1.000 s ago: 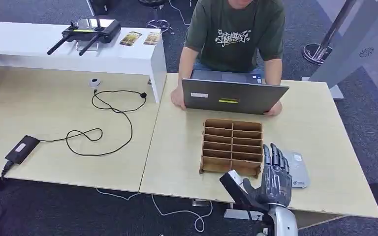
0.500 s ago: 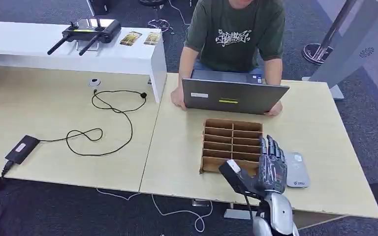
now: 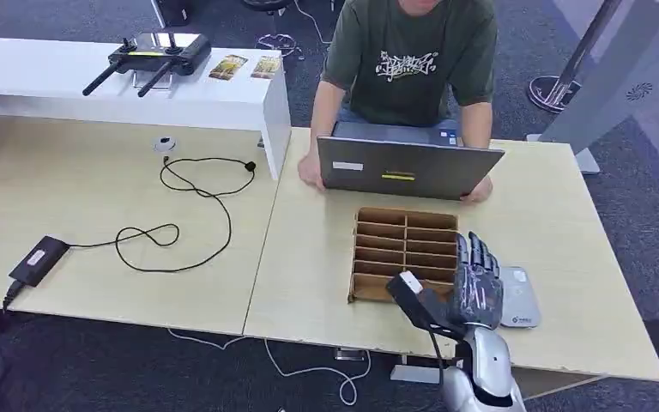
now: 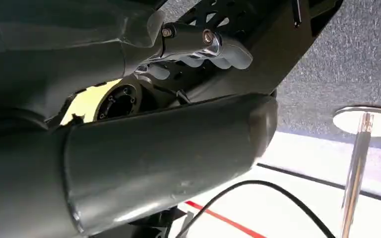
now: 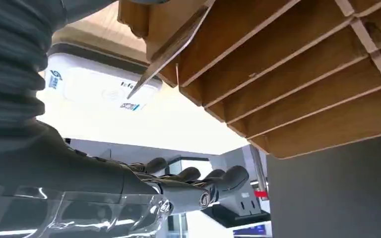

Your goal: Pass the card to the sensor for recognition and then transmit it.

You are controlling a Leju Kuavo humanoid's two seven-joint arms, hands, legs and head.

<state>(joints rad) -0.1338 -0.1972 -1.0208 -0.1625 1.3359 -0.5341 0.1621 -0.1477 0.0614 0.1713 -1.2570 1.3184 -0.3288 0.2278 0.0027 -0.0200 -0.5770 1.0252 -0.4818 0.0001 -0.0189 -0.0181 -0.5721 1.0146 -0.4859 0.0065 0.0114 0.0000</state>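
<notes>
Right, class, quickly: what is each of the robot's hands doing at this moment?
Left hand: hangs by the robot's body; open or shut cannot be told.
Right hand: fingers spread, over the wooden divider box and card sensor; it holds nothing.

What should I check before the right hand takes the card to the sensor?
1. Card held by right hand: not ok; the hand is empty.
2. Sensor on the table, nothing lying on it: ok, though the hand covers its left edge.
3. Card over sensor: not ok; the hand holds no card.
4. Person's hands clear of the path: ok, both at the laptop.
5. Left hand idle: ok.
</notes>
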